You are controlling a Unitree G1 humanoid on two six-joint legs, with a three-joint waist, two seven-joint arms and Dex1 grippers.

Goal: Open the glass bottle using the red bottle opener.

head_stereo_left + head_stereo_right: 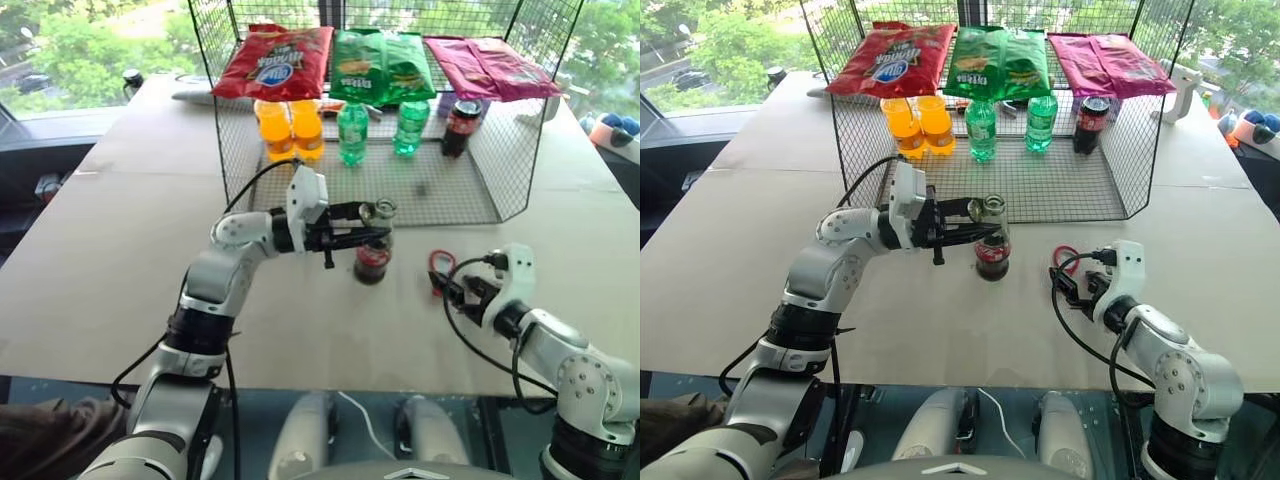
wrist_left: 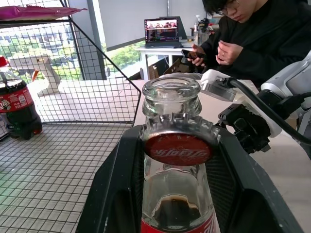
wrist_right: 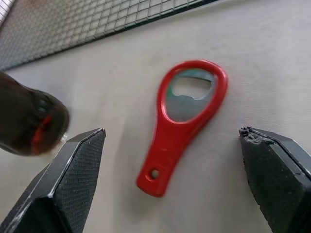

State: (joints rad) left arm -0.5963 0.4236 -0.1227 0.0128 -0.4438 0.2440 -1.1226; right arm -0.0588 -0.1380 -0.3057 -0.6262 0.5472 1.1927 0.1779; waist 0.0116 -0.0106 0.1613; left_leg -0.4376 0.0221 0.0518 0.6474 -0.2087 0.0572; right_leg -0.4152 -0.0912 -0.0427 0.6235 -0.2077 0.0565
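Note:
The glass bottle (image 1: 372,258) stands on the table in front of the wire cage, with dark liquid and a red label. My left gripper (image 1: 374,228) comes in level from the left and is shut on its neck. In the left wrist view the bottle's mouth (image 2: 171,92) is bare, and a crown cap (image 2: 178,148) with a red face leans against the neck between my fingers. The red bottle opener (image 3: 167,145) lies flat on the table to the right of the bottle. My right gripper (image 1: 452,290) is open just above it, one finger on each side, not touching it.
A wire cage (image 1: 520,150) at the back holds chip bags, orange and green bottles and a dark cola bottle (image 1: 460,128) with a red cap. A person (image 2: 252,34) sits beyond the table near a laptop. The table's front edge (image 1: 350,385) is close.

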